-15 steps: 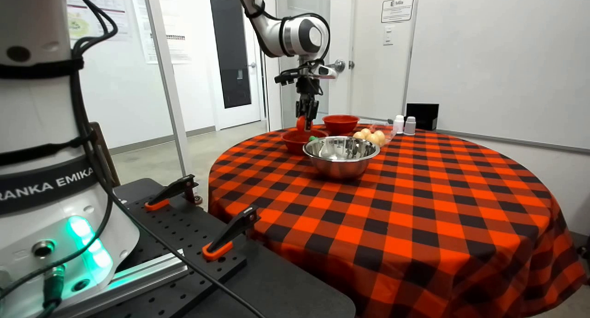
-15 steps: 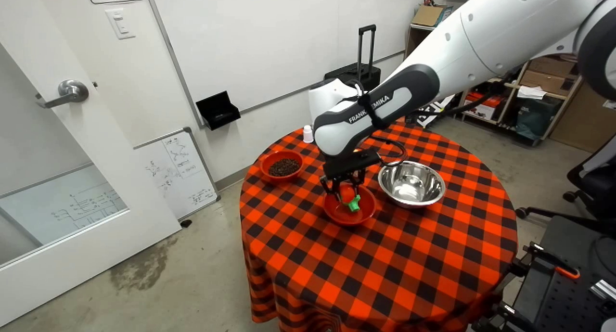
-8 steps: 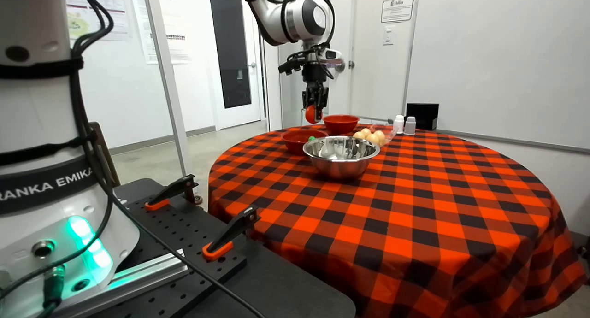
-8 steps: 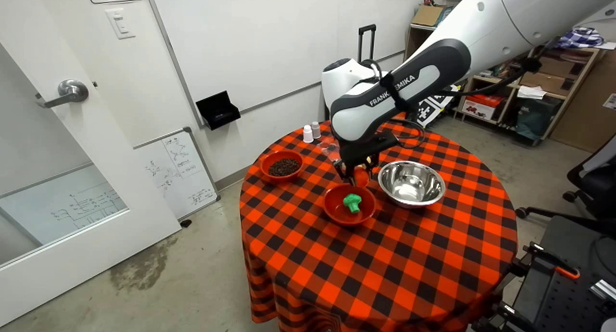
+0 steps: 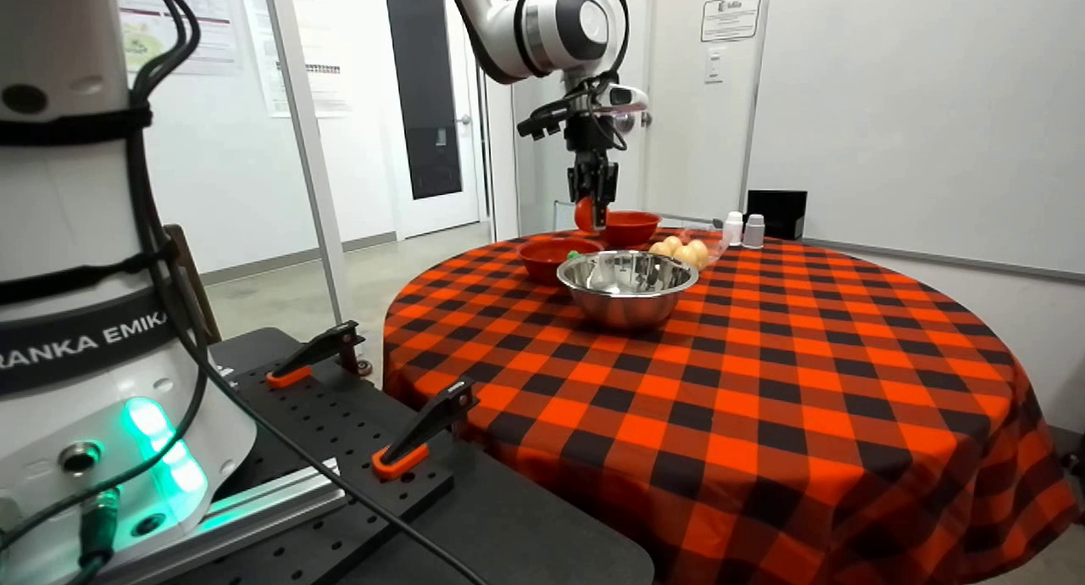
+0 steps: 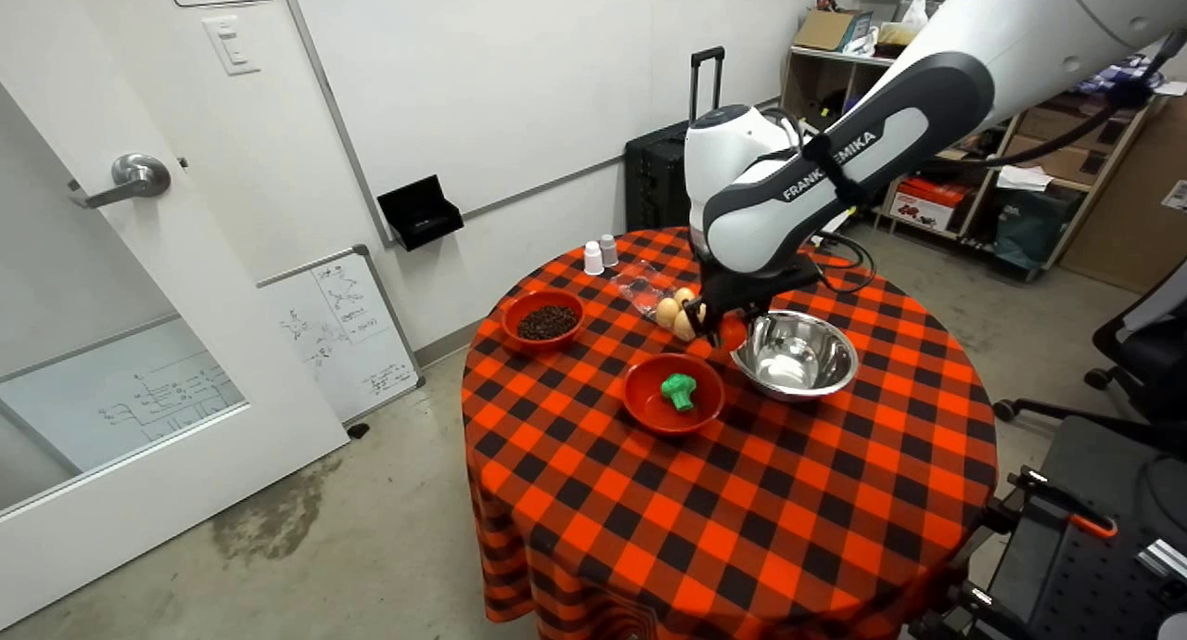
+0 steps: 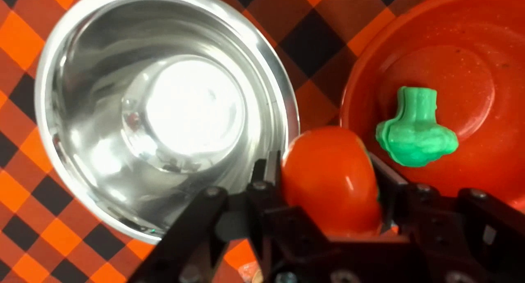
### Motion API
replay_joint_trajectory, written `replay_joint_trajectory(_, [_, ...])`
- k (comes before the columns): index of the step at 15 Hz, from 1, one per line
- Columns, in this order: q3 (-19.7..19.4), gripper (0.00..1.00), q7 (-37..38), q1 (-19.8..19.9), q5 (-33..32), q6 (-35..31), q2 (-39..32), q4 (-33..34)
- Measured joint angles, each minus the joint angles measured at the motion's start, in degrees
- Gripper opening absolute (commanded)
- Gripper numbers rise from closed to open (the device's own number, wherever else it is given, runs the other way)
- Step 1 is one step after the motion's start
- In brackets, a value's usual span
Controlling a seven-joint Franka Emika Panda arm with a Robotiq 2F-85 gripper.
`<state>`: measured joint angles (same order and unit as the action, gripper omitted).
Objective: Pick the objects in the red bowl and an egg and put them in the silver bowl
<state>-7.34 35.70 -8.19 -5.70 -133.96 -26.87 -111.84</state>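
Tool (image 7: 327,166) in the wrist view is pinching a tomato-like piece (image 7: 333,184), overlapping the right rim of the silver bowl (image 7: 100,69); opening early could be sending it, being round, outside. Broccoli (image 7: 416,131) is lying in the red bowl (image 7: 463,78). In an exterior view, eggs (image 6: 670,312) are resting on the checked table (image 6: 770,501); a black case (image 6: 657,184) is standing far behind.
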Motion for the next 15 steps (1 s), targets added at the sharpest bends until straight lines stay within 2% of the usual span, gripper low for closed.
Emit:
replay_joint_trajectory(5, [-0.9,0.23,0.6,0.3,-3.0,-3.4,7.7,-7.6])
replay_joint_trajectory(11, [-4.8,0.23,12.2,0.3,-17.3,-4.3,9.7,-14.6])
replay_joint_trajectory(15, [-5.5,0.23,17.3,0.3,-24.8,-5.7,9.5,-17.4])
